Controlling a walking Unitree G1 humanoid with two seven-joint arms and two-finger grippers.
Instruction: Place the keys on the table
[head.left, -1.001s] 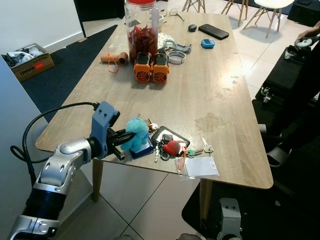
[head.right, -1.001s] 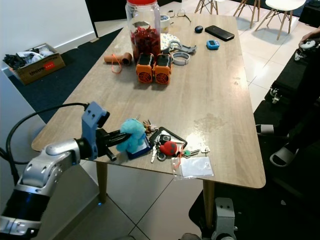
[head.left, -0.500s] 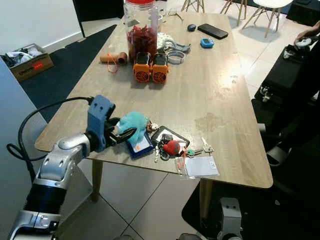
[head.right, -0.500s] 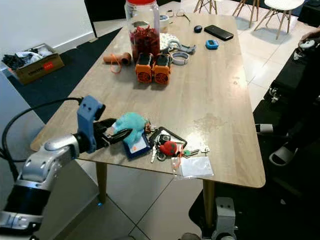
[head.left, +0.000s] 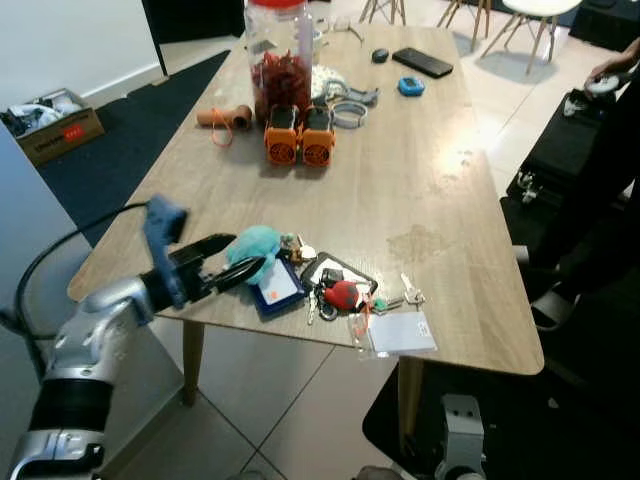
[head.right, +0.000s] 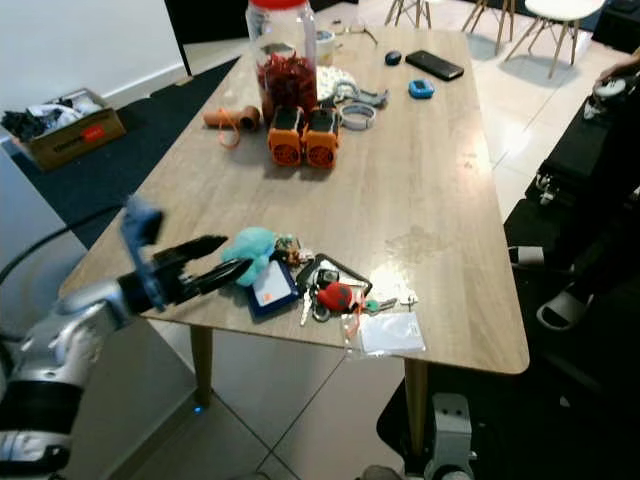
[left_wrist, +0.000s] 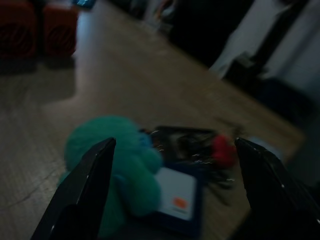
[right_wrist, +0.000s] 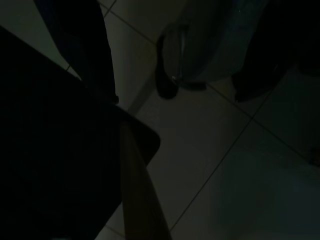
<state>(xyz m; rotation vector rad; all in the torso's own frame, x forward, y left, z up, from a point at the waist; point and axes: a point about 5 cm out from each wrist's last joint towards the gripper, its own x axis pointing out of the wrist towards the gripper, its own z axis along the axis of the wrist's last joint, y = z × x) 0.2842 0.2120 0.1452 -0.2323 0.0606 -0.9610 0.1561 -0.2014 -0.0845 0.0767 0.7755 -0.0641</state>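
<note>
At table (head.left: 440, 200) near edge, 7 o'clock: left gripper (head.left: 238, 263) has let go of keys (head.left: 335, 292), fingers apart, backing off; placement looks complete.

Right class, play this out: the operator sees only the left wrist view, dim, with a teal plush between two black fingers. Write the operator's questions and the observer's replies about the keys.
Operator: Are the keys down?
Observer: Yes, the key bunch lies on the wooden table near its front edge, the teal plush at its left end.
Operator: Is my gripper still holding?
Observer: No, the left gripper is open, its tips beside the plush.
Operator: Anything past the red fob?
Observer: A clear card sleeve lies at the table edge.
Operator: And farther up the table?
Observer: Two orange units stand before a large jar.
</note>
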